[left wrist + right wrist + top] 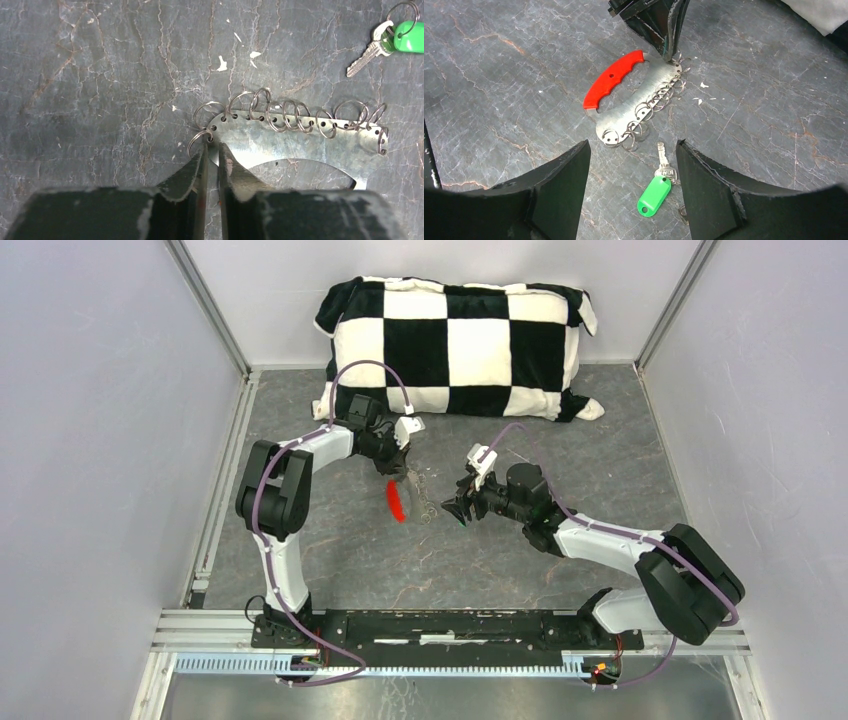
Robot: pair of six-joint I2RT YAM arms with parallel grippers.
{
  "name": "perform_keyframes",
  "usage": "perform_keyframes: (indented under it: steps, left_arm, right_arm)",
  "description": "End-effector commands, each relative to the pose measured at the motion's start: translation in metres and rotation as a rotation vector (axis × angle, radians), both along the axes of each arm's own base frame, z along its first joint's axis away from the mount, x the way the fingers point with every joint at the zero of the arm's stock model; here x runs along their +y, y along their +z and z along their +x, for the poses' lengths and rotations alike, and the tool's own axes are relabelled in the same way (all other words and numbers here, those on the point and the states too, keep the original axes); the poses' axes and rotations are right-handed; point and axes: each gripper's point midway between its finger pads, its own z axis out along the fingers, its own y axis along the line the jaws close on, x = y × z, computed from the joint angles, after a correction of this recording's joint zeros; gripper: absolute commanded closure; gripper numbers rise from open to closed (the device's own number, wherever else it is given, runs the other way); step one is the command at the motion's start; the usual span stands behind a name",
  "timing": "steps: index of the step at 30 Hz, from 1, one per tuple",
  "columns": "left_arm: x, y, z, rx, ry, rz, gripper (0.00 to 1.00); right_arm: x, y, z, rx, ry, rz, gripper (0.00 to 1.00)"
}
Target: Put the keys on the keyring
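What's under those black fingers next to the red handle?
The end of the metal plate and one small ring poke out beside the left fingers. Whatever lies right beneath them is covered.

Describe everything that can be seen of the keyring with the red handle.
The keyring is a flat, curved plate of silvery metal with a red, grooved handle across its inner side. Small wire rings sit in holes along its outer edge. It lies flat on the grey table. The left arm's fingers stand at one end, nearly shut; whether they grip it is unclear.
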Motion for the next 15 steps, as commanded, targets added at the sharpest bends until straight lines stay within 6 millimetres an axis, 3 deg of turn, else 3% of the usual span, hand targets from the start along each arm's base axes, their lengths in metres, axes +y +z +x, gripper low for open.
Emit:
perform_keyframes:
  steps: [1,7,15]
  left_arm:
    - [-0.004,0.004,-0.003,0.014,-0.022,-0.003,0.85]
    - [-0.004,0.001,-0.008,0.023,-0.034,0.006,0.97]
    - [-0.008,0.023,0.004,-0.041,-0.010,-0.018,0.98]
  right_arm:
    - [0.003,0.015,-0.002,-0.037,0.018,0.048,0.31]
    - [0.003,0.019,0.001,-0.047,0.012,0.049,0.31]
    - [0.002,0.027,0.003,-0.049,0.008,0.076,0.36]
